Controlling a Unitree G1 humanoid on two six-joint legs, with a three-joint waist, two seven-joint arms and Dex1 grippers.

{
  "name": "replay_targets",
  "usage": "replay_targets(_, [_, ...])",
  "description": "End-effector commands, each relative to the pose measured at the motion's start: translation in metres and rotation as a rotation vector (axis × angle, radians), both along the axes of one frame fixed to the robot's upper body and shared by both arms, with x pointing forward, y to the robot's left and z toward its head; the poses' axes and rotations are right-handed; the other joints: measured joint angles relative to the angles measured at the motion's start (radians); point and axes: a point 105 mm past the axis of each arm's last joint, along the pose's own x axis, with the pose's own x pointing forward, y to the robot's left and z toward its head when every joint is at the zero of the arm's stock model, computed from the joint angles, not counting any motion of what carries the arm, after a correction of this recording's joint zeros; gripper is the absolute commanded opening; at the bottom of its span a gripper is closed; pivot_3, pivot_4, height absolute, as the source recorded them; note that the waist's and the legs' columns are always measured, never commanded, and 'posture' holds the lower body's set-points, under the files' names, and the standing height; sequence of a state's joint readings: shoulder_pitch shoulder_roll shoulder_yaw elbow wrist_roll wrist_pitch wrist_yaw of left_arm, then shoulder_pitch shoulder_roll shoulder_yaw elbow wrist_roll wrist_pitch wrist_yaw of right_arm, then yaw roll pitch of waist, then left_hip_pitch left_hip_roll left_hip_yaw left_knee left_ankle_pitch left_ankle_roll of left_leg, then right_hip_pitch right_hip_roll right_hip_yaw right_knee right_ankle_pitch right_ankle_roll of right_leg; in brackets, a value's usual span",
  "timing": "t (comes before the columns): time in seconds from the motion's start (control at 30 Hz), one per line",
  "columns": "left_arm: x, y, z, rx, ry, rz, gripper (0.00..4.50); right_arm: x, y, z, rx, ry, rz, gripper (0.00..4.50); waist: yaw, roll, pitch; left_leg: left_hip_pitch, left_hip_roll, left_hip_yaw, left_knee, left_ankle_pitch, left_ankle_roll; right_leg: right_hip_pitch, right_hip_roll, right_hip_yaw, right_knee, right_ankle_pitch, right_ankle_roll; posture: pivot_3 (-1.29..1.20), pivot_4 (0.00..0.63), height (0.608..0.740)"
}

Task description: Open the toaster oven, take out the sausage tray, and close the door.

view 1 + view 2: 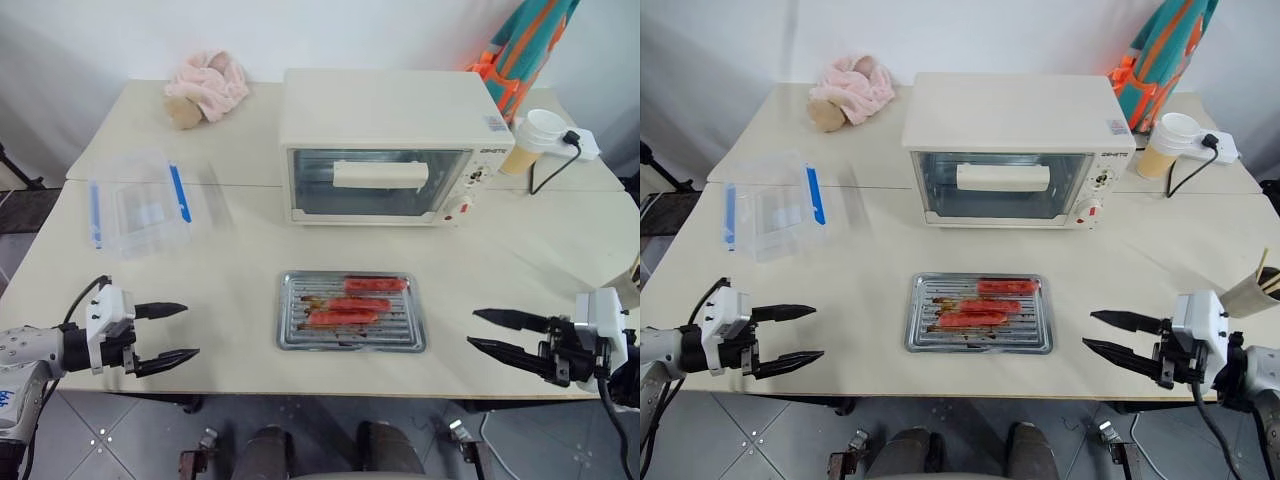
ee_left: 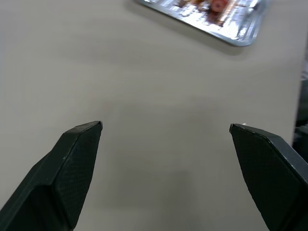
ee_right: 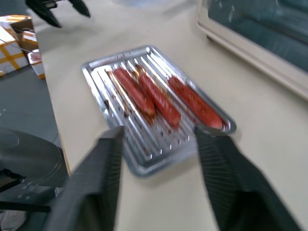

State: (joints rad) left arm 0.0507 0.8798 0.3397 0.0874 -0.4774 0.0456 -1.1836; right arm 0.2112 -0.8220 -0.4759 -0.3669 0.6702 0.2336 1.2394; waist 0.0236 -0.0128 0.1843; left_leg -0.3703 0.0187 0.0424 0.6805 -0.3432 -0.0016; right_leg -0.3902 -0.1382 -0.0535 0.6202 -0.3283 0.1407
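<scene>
We see the tray (image 1: 351, 311) lying flat on the tabletop (image 1: 520, 260), near the front edge and about midway between left and right. Its long axis runs left to right, parallel to the near edge. Three sausages (image 1: 350, 302) lie on its ribbed rack, each pointing along that same left-right line, stacked one behind another from near to far.

Beyond the tray, toward the far side, stands the oven (image 1: 385, 145), its glass front facing us. Its door (image 1: 378, 182) is shut upright against the body, the bar handle (image 1: 380, 174) lying level across the glass. The knobs sit at the oven's right end. Oven and tray are apart, with bare tabletop between them.

Our left tool (image 1: 168, 331) hangs at the near left, over the front edge, pointing right toward the tray; its fingers stand wide apart with nothing between them. Our right tool (image 1: 495, 332) hangs at the near right, pointing left toward the tray, its fingers parted and empty.

A clear box (image 1: 140, 203) with blue clips rests at the left, and a paper cup (image 1: 534, 142) stands just right of the oven.
</scene>
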Motion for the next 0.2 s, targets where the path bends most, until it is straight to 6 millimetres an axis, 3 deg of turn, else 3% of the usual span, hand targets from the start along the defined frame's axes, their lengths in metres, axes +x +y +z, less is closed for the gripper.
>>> replay_targets(0.03, [0.0067, 0.0059, 0.0220, 0.014, -0.135, 0.044, 4.50, 0.0013, -0.0050, 0.0124, -0.011, -0.086, -0.003, 3.39, 0.001, 0.000, 0.000, 0.000, 0.000, 0.000, 0.000, 0.000, 0.000, 0.000, 0.000, 0.000, 0.000, 0.000, 0.000, 0.00, 0.150, 0.740])
replay_targets(0.13, [0.0094, 0.0130, 0.0313, -0.024, -0.179, 0.092, 4.50, -0.0067, 0.0024, 0.0094, -0.021, -0.114, 0.030, 4.35, 0.002, 0.000, 0.000, 0.000, -0.001, 0.000, 0.000, -0.001, 0.001, 0.000, -0.002, -0.004, 0.001, 0.001, 0.001, 0.00, 0.150, 0.740])
replay_targets(0.2, [0.0046, 0.0107, 0.0286, -0.032, -0.157, 0.072, 4.50, -0.0056, 0.0038, 0.0099, -0.002, -0.127, 0.021, 4.48, 0.000, 0.000, 0.000, 0.000, -0.002, 0.001, 0.000, -0.001, 0.001, 0.000, -0.002, -0.009, 0.003, 0.001, 0.002, 0.00, 0.150, 0.740])
